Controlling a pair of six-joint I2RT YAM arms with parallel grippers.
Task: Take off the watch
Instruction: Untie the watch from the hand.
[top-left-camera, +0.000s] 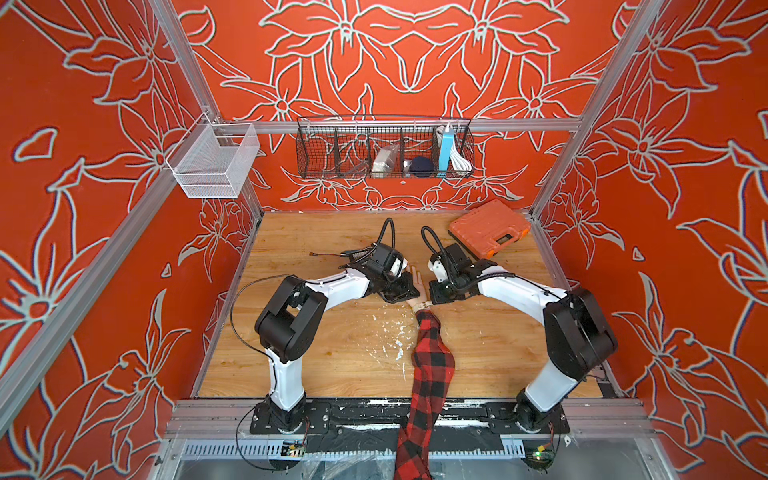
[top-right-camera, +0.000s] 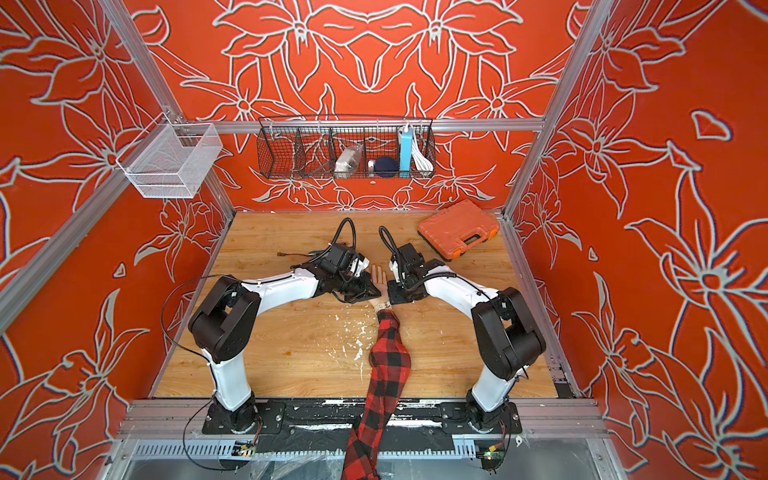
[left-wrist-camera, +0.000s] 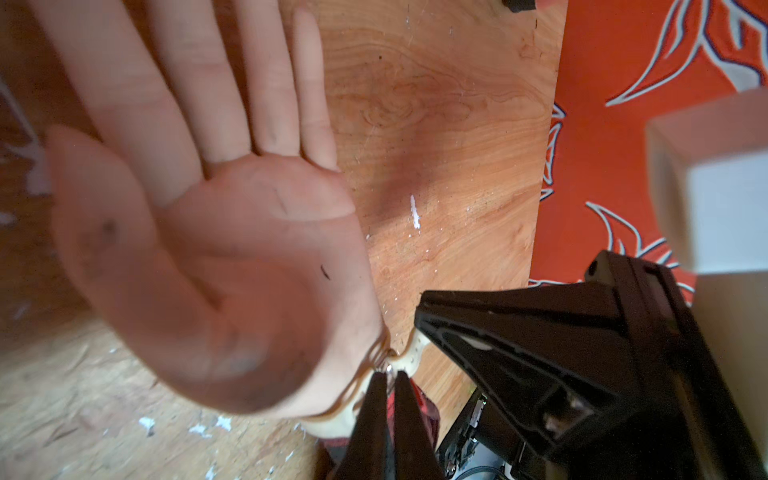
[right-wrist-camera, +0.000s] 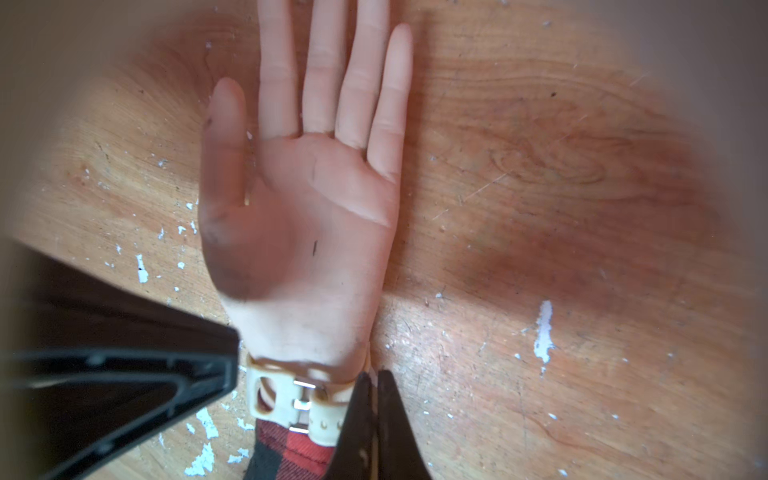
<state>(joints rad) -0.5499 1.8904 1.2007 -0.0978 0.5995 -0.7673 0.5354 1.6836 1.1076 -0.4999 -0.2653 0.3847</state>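
Wooden tabletop, one. Two robot arms, left and right, both bent in toward its middle. One red-black plaid sleeve runs in from the near edge. One orange case sits at the far right corner. One dummy hand lies palm up, fingers toward the far edge.

Left claw is almost shut, empty, just above the cream strap at the thumb side of the wrist. Right claw is closed on the strap's end at the little-finger side, a pale sliver between its tips.

One watch is buckled round the wrist, mid-tabletop between the two claws. Face not visible.
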